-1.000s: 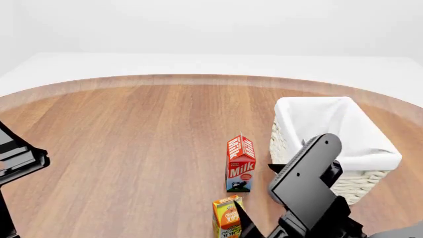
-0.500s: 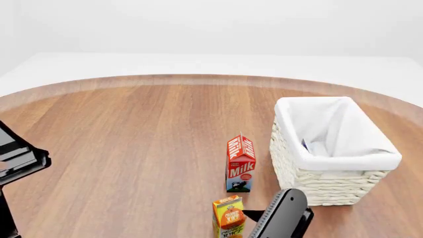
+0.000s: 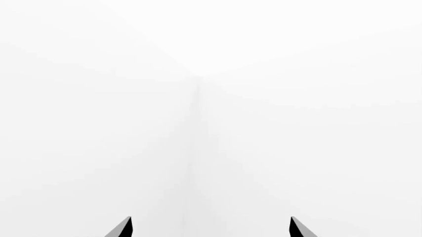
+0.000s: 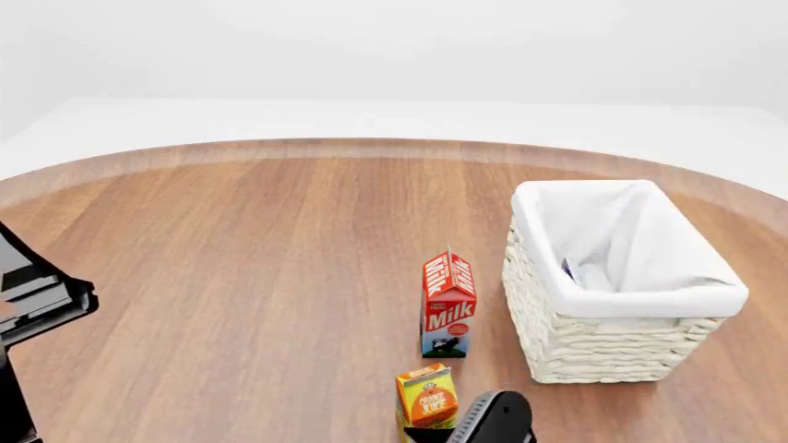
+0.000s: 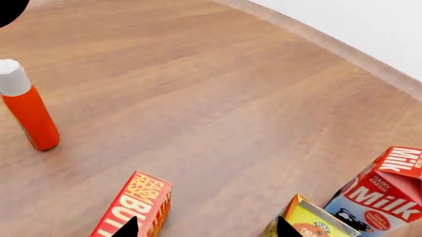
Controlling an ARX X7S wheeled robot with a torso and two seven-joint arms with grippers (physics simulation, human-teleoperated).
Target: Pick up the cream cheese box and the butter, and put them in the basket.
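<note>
Butter (image 5: pixel 135 207) is the next target: it lies on the wooden table (image 4: pixel 246 258) close in front of the right gripper (image 5: pixel 204 228), nearer one fingertip than the other, so off-centre between the tips. Its long axis runs roughly along the gripper's line of sight, slightly skewed, with the lettered side face toward the camera. Right gripper is open and empty; only its two dark tips show, spread wide. The orange juice carton (image 5: pixel 305 219) sits just beside the other tip, the milk carton (image 5: pixel 379 190) past it, a red bottle with a white cap (image 5: pixel 26 111) well off to the side.

Basket (image 4: pixel 615 277) stands beside the milk carton in the head view; a small white-and-blue edge inside it is probably the cream cheese box (image 4: pixel 569 270), so that half looks done.

Left gripper (image 3: pixel 209 228) is open too, nothing in it, facing blank white wall, well away from everything. Right arm is clearly nearer. My read: shift sideways to centre the butter, then close across its short width.
</note>
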